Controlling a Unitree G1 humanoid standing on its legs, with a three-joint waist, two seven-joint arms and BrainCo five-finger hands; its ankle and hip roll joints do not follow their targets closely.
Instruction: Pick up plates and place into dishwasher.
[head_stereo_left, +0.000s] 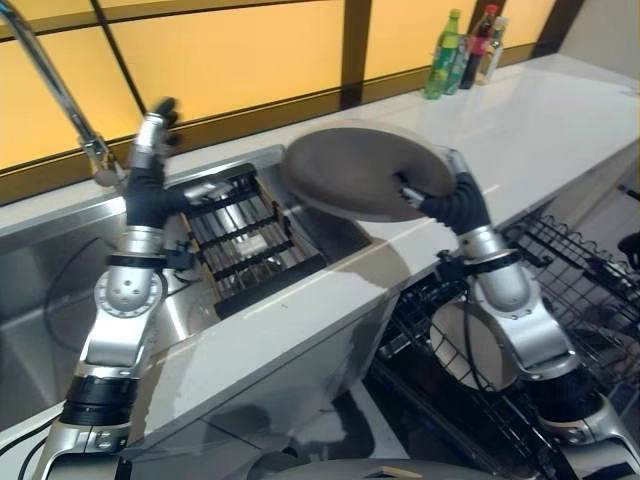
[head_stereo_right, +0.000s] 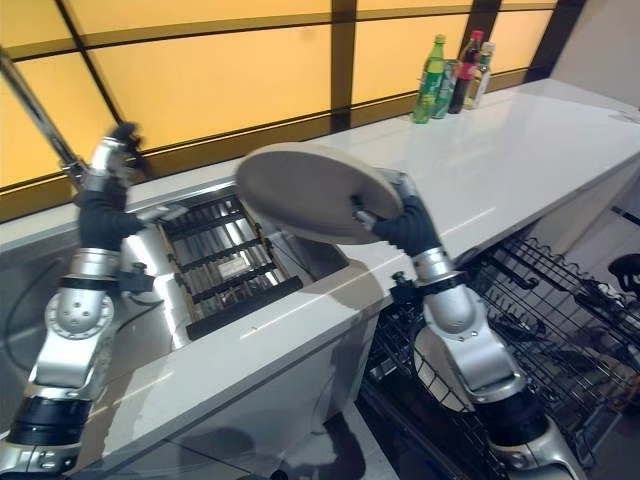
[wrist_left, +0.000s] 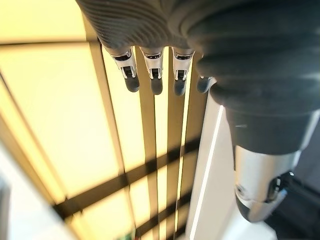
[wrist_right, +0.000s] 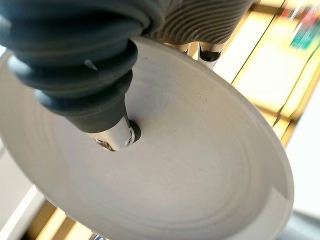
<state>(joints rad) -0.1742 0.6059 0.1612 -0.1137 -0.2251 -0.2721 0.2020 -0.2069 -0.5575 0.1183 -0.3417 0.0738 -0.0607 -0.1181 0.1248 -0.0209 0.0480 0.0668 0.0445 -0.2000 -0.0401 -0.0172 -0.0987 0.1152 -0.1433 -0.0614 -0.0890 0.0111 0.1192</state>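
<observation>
We see the right robot hand (head_stereo_right: 385, 222) holding a grey plate (head_stereo_right: 310, 190) up in the air, tilted, above the sink (head_stereo_left: 40, 270) edge and the white surface (head_stereo_left: 520, 130); its thumb presses on the plate's face while its fingers reach behind the rim, so the plate is pinched between them. Taking the sink as our landmark, the plate hangs over its right end, just above the dark drying rack (head_stereo_left: 245, 240) that sits inside the basin. The left robot hand (head_stereo_left: 158, 125) is raised over the sink's back edge, near the tap (head_stereo_left: 60, 95), with its fingers (wrist_left: 156, 77) straight and relaxed, holding nothing. To the right of the sink and lower than the surface, the dishwasher basket (head_stereo_left: 570, 290) of black wire stands pulled out, and another pale plate (head_stereo_left: 475, 345) stands upright in it. Far beyond the sink, at the back of the surface, a few bottles (head_stereo_right: 452, 75) stand together.
</observation>
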